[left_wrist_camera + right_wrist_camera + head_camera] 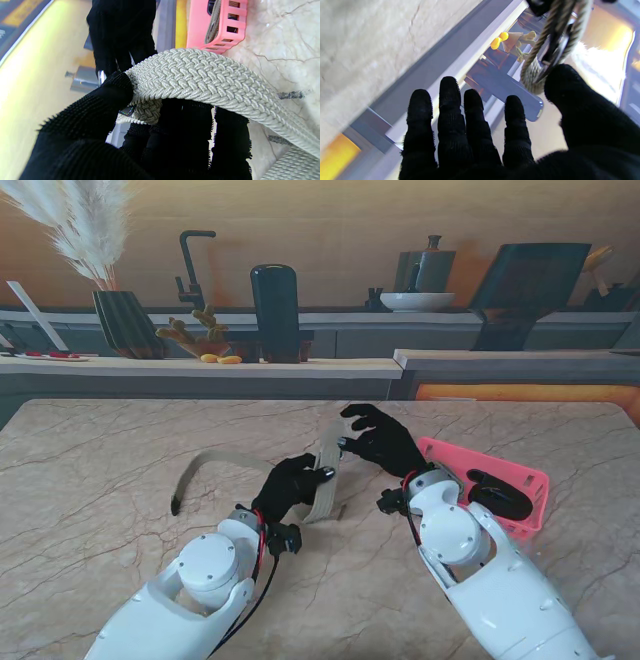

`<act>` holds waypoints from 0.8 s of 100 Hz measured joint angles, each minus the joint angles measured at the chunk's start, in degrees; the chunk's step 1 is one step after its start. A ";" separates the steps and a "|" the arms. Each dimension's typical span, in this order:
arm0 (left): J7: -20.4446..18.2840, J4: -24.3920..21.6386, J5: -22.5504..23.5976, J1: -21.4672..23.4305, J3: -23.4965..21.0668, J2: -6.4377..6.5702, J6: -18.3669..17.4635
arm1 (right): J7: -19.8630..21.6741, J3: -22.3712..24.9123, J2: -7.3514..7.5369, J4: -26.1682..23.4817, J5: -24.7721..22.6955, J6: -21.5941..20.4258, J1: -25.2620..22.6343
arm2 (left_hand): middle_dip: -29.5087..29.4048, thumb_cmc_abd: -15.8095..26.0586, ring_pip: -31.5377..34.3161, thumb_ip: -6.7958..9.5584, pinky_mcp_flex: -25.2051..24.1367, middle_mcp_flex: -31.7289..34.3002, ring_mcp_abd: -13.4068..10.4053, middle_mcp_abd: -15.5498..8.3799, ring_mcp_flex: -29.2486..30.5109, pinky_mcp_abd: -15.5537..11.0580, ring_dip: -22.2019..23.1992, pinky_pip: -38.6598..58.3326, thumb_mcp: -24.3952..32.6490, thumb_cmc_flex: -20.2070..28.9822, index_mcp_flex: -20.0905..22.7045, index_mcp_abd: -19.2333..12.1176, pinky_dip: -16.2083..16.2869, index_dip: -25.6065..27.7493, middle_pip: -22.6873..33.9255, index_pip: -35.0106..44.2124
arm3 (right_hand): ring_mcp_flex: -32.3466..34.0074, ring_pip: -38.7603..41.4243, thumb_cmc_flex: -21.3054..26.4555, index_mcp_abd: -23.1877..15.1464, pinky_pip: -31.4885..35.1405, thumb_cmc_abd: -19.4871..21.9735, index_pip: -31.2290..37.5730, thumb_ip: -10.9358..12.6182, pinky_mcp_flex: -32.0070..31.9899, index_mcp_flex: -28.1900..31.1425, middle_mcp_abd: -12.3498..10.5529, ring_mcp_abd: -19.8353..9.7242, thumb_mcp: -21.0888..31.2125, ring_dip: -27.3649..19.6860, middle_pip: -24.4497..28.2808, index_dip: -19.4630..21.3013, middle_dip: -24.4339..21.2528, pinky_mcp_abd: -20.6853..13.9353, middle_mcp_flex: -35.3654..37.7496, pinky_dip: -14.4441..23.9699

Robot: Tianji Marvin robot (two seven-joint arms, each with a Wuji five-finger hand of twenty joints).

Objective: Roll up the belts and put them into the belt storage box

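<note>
Left hand (290, 488) pinching the woven belt (325, 470) near its buckle end, just left of the pink box (520, 480); right hand (380, 438) fingers spread, thumb only touching the buckle. Long tail trailing across the counter (120, 470), away from the box. Risk: loose coil springing open, tail dragging, buckle slipping from so light a touch.

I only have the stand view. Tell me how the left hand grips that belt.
Observer: In the left wrist view, the left hand pins the braided beige belt under its thumb, draped over the fingers.
Operator: Now report the right hand.
Observer: The right hand has its thumb against the belt's end by the metal buckle; its other four fingers are spread, off the belt.
Operator: Check the box.
Observer: A second beige belt lies inside the pink belt storage box.
</note>
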 measured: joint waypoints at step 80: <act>3.88 -6.83 -21.58 3.64 -3.51 -2.16 11.85 | -21.70 -8.69 3.11 16.06 -34.76 -19.59 10.16 | -0.01 0.73 4.67 0.15 0.89 1.18 0.26 -0.03 1.26 0.33 -0.03 2.89 -1.52 -1.56 0.70 0.97 0.06 -0.63 4.42 5.57 | -11.18 -3.44 2.58 -16.19 -2.65 -6.97 11.07 0.00 -7.75 -12.91 -6.14 -4.41 10.37 -5.54 0.63 -3.76 -0.76 -1.68 -10.93 0.00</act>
